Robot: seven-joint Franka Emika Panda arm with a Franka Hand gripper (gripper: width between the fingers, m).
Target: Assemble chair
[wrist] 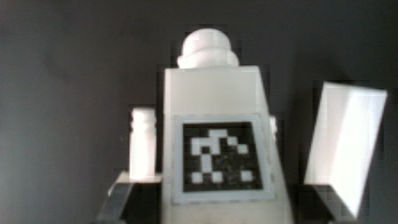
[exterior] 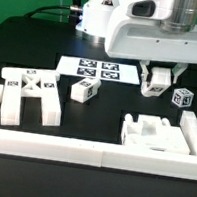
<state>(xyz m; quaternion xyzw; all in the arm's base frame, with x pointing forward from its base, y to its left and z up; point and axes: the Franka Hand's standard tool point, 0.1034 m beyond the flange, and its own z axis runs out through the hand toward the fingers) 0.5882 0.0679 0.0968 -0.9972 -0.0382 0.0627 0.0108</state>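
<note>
1. Near right corner of the table [exterior: 94,118]: slab part [exterior: 154,133] lies loose by the border wall [exterior: 50,147].
2. Near left: leg frame [exterior: 27,91], unjoined.
3. Centre: small block [exterior: 82,90], loose.
4. Farther right: gripper [exterior: 156,89] pinches a tagged pegged part [wrist: 214,100]; a cube [exterior: 181,96] sits just beside it.
5. No joint is visible, so assembly appears barely begun.

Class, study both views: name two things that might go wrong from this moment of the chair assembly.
1. The gripper holds the tagged post only near one end, so it may tilt or slip.
2. The cube sits close beside the gripper; a sideways move may knock it.
</note>
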